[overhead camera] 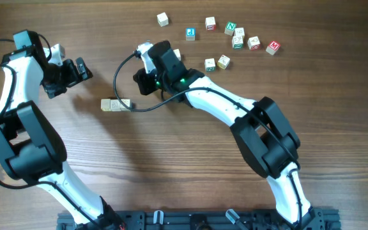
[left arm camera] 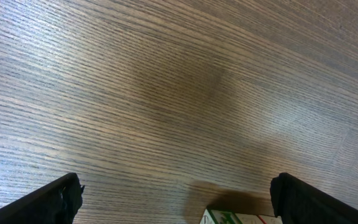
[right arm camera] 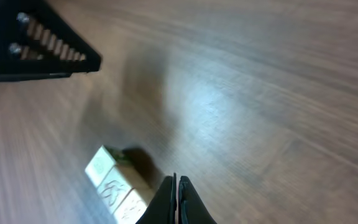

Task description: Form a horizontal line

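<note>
We see the left gripper (left arm camera: 176, 184) gaping above a cube (left arm camera: 238, 218) cut off by the frame, and the right gripper (right arm camera: 174, 190) pinched shut, partly hiding the line (right arm camera: 112, 183).

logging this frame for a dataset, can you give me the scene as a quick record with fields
row: three pale cream wooden cubes touching side to side, horizontal on the wooden table
loose: lettered wooden cubes scattered up and right of the row
left tool: open, a cube with green print under it, not gripped
right tool: shut, empty, near the row's right end
</note>
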Robot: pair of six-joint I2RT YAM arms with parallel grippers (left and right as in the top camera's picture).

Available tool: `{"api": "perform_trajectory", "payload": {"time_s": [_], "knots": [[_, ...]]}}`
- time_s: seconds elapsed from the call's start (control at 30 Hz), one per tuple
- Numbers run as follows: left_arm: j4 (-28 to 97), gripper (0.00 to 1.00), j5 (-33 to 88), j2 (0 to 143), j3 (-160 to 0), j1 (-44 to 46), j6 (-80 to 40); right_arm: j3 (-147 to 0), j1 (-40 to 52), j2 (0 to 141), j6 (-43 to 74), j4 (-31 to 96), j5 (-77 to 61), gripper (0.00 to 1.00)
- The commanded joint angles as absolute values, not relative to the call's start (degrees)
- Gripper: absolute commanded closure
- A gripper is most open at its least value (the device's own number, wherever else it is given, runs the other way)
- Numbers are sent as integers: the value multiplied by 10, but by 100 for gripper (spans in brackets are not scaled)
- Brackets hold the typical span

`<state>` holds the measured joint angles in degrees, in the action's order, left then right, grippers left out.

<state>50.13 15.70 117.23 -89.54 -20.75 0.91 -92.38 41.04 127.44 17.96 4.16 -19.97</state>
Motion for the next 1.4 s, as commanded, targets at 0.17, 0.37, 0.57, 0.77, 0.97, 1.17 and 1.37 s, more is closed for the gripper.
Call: {"api": "perform_trajectory", "payload": {"time_s": [0.17,0.37,0.57,0.77,0.97,1.17,1.37], "knots": [[501,0,160,1176,-901,-208,10,-942,404,1305,233,-3,-274,96],[502,0,160,1176,-901,-208,10,-957,403,1318,255,18,-293,95],[502,0,160,1176,-901,-208,10,-957,406,1318,257,34,-293,96],[502,0,160,1176,-901,-208,10,-966,407,1319,269,32,-280,96],[502,0,160,1176,-901,-208,10,-1033,416,1373,274,62,-295,96],[502,0,160,1176,-901,-208,10,-1039,423,1374,267,109,-290,95],[502,0,160,1176,-901,-208,10,-1038,438,1375,255,112,-260,95]]}}
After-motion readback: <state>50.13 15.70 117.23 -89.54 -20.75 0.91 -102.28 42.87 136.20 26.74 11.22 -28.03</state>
